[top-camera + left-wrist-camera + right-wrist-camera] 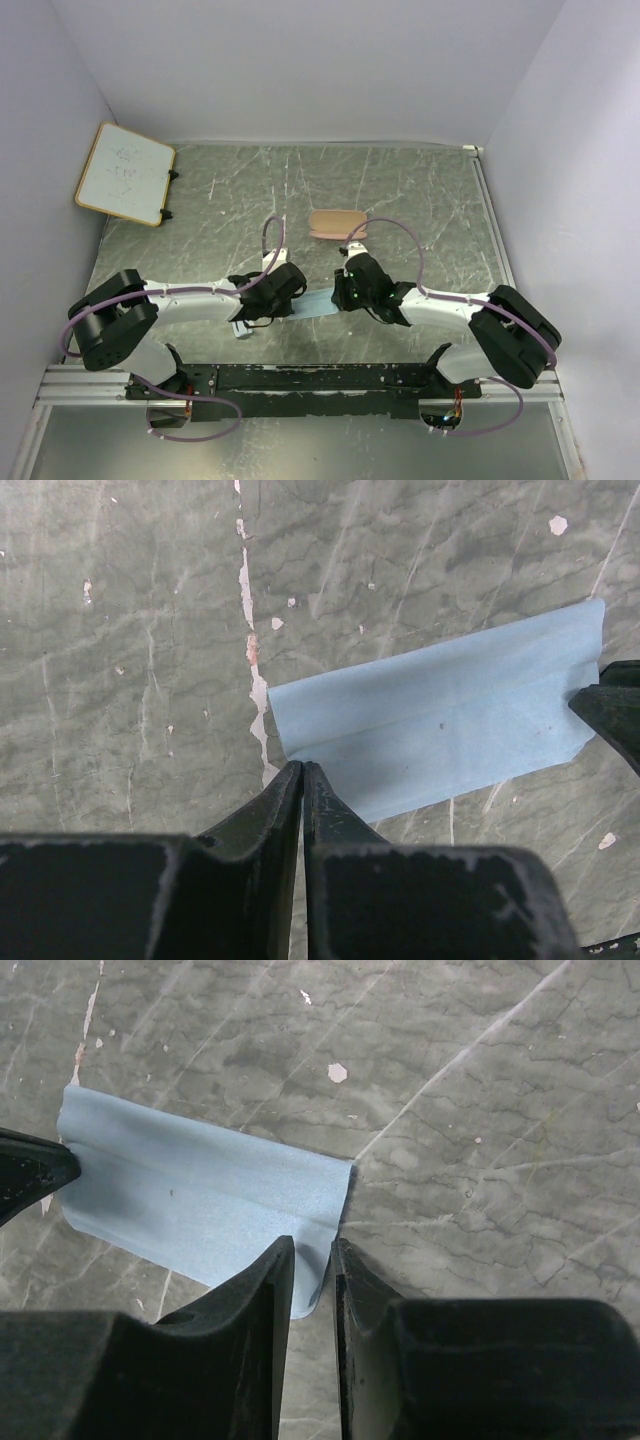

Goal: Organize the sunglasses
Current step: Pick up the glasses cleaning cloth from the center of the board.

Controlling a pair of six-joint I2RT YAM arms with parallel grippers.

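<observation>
1. While both arms reach toward the middle of the table, the left claw and the right claw face each other, with a light blue cloth spanning the gap between them.
2. Left claw: jaws pressed almost together, pinching one corner of the cloth at their tips.
3. Right claw: jaws set narrowly apart, with the opposite corner of the cloth caught between them.
4. Cloth: folded lengthwise, with a crease running from claw to claw. In each wrist view, a fingertip of the other claw touches its far end.
5. Sunglasses: a small whitish shape lies on the table just beside the left claw, on the side toward the arm bases. It is too small to make out in detail.
6. Case: tan-pink and oblong, it lies flat just beyond the right claw, away from the bases.
7. Whiteboard: far out past the left claw, at the table's far left corner.
</observation>
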